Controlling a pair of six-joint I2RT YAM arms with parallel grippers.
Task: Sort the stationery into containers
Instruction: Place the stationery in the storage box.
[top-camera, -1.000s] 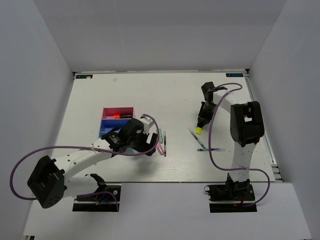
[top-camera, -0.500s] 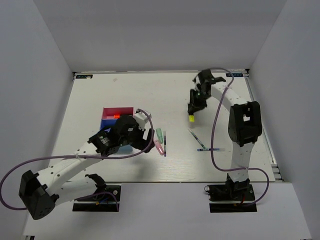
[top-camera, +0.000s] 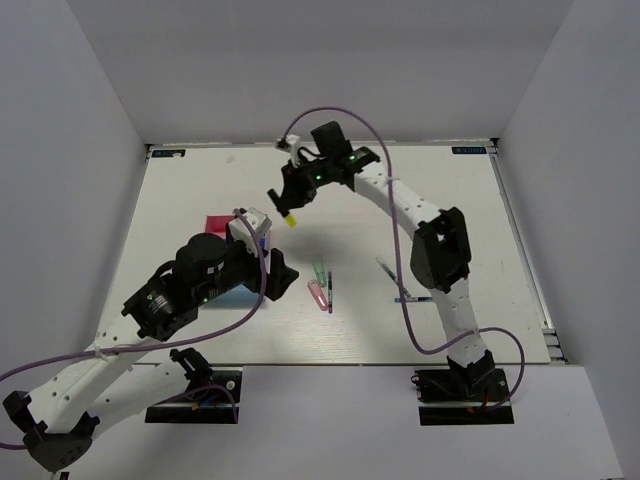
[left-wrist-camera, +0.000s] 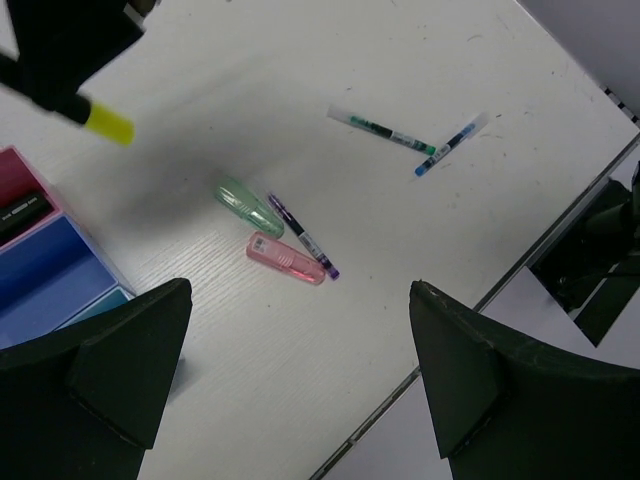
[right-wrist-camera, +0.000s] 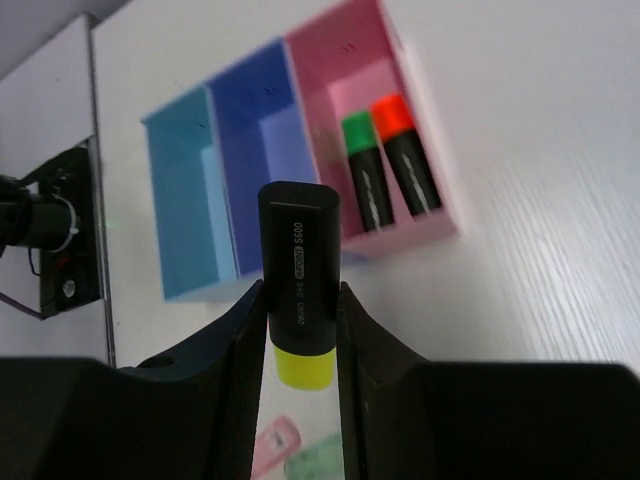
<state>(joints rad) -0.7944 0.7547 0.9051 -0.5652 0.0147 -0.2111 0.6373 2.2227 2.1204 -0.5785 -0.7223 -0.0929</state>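
My right gripper (top-camera: 284, 203) is shut on a black highlighter with a yellow cap (top-camera: 289, 217), held in the air just right of the trays; the right wrist view shows it between the jaws (right-wrist-camera: 298, 262). The magenta tray (right-wrist-camera: 392, 50) holds a green-capped highlighter (right-wrist-camera: 364, 170) and an orange-capped one (right-wrist-camera: 405, 155). The dark blue tray (right-wrist-camera: 258, 120) and the light blue tray (right-wrist-camera: 180, 190) lie beside it. My left gripper (left-wrist-camera: 300, 300) is open and empty, high above the table. A pastel green highlighter (left-wrist-camera: 248, 206), a pink one (left-wrist-camera: 285, 259) and a purple pen (left-wrist-camera: 302, 236) lie below it.
Two thin pens, one green (left-wrist-camera: 385, 130) and one blue (left-wrist-camera: 450, 145), lie on the table to the right. My left arm (top-camera: 190, 285) covers most of the trays in the top view. The table's near edge (left-wrist-camera: 520, 260) runs close by.
My right arm has swung from the right side of the table to the left, carrying the yellow-capped highlighter toward the trays. My left arm has lifted up and back from the pastel highlighters.
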